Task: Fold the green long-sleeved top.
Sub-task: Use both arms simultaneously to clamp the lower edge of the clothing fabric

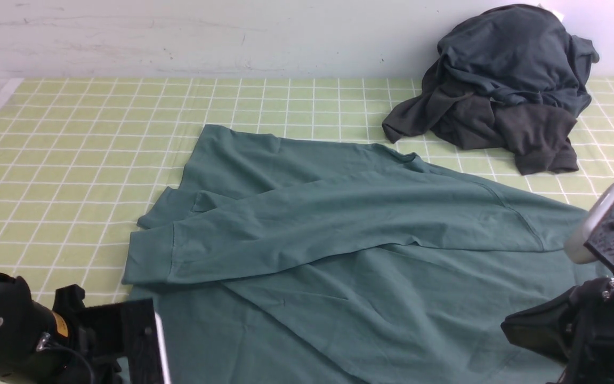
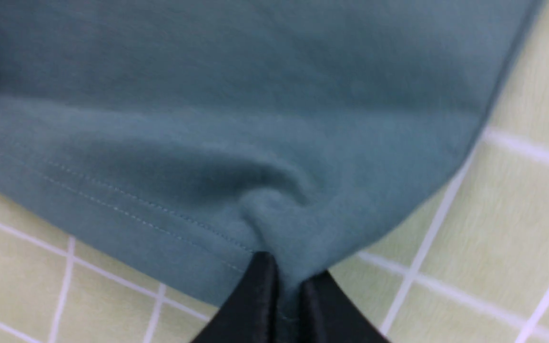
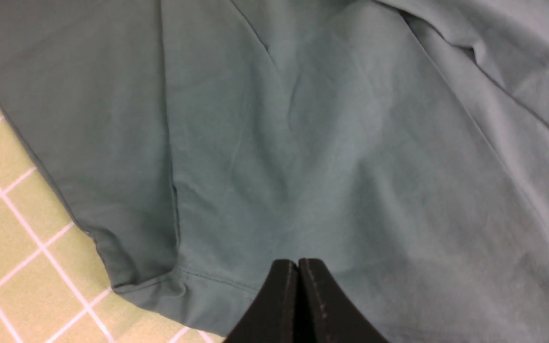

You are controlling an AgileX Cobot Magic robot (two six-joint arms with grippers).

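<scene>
Fabric (image 2: 374, 157) is pinched by left end effector (image 2: 281, 297) (right one (image 3: 298, 264) closed) on checked tablecloth (image 1: 72, 160).

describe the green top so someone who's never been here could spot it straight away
Look at the light green table mat with the white grid. The long-sleeved top is spread between the robot's two arms, one sleeve lying across its body. Its muted teal-green sets it apart from the dark, bunched garments beyond it to the right.

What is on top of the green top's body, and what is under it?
A long sleeve lies folded across the body of the green top. Below the body is the gridded cloth; anything else beneath is covered.
</scene>
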